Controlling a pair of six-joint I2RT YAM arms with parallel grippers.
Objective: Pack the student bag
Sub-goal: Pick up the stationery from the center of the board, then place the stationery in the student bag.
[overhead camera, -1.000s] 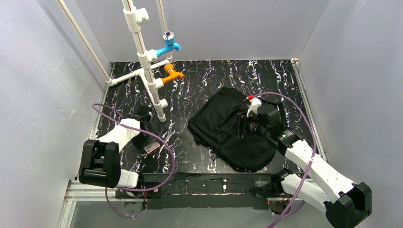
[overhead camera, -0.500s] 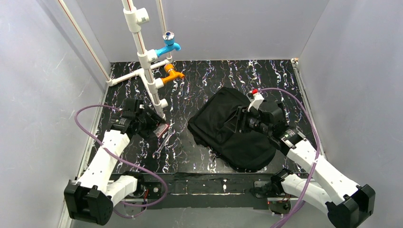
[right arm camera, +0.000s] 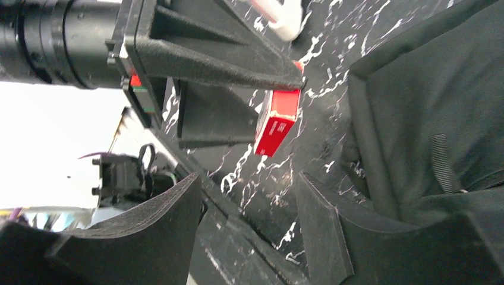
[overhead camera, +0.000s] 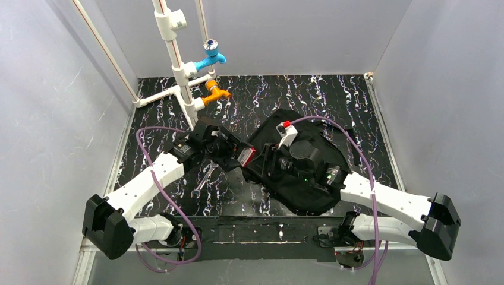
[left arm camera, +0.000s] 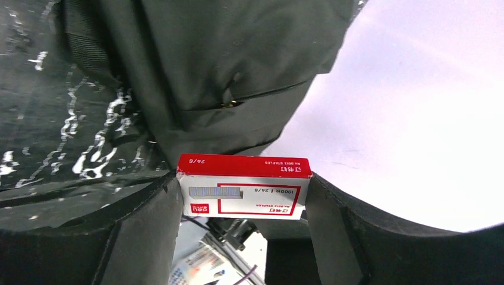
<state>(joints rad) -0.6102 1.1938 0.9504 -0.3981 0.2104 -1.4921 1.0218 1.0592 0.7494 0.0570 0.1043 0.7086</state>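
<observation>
Top external view: the student bag [overhead camera: 297, 169], a large black fabric backpack, lies flat on the dark marbled table [overhead camera: 333, 98], right of centre; the left gripper [overhead camera: 243, 157] reaches across from the left and holds a small red and white staple box [overhead camera: 246, 156] just at the bag's left edge; the right gripper [overhead camera: 268, 166] hovers over the bag, its arm stretching in from the lower right, and whether it touches the fabric cannot be told; a metal wrench [overhead camera: 203, 178] lies on the table below the left arm; a white pipe stand [overhead camera: 178, 71] with 1 blue tap [overhead camera: 211, 56] and 1 orange tap [overhead camera: 215, 92] rises at the back left. Left wrist view: the 2 black fingers [left arm camera: 148, 237] clamp the staple box [left arm camera: 243, 187] by its short ends, the red top face up and the printed white face towards the camera; the bag [left arm camera: 226, 71] fills the upper middle of the scene beyond the box. Right wrist view: the right gripper [right arm camera: 249, 219] stands wide apart and grasps nothing; between and beyond its fingers [right arm camera: 330, 228] the left gripper [right arm camera: 279, 95] is seen pinching the box [right arm camera: 276, 122] over the table, close beside the bag [right arm camera: 428, 119].
</observation>
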